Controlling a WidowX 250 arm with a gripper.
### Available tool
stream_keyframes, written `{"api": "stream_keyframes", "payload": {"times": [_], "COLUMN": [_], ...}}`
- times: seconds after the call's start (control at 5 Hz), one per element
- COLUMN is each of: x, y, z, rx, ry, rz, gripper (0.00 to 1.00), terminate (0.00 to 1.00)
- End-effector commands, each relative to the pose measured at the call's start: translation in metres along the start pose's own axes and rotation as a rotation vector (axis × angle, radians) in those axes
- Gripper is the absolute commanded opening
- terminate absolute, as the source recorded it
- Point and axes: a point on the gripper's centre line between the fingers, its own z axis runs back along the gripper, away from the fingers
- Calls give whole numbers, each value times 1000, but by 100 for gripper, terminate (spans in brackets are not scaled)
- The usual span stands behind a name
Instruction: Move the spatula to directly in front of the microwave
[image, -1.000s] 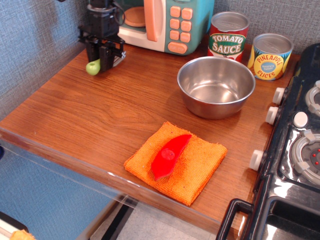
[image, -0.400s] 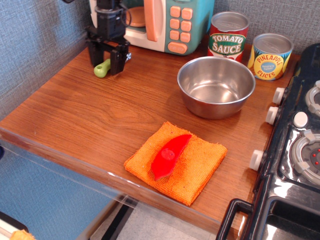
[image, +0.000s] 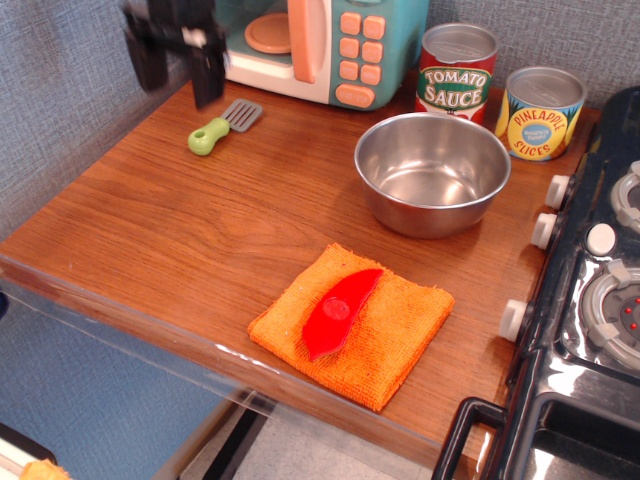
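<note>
Spatula: green-handled toy spatula with grey slotted blade lies flat on the wooden counter — just before the teal-and-cream toy microwave.
Gripper: blurred black gripper above-left — jaws spread, empty.

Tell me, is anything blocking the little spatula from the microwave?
No. The spatula lies on bare wood just in front of the microwave, nothing between them. The pincer is up and left, holding nothing.

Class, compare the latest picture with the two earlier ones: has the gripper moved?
Yes. The gripper has lifted up and to the left, away from the spatula, which lies free on the table in front of the microwave; earlier it stood over the spatula.
</note>
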Motion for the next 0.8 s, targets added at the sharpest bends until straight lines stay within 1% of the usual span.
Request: {"api": "stream_keyframes", "payload": {"times": [0.0, 0.2, 0.4, 0.6], "x": [-44, -52, -52, -52], "y": [-36, -43, -43, -43], "z": [32, 30, 30, 30], "rx": [47, 31, 31, 31], "ry": [-20, -36, -36, -36], "rz": [14, 14, 14, 14], "gripper": [100, 100, 100, 100], "terminate": [0, 0, 0, 100]}}
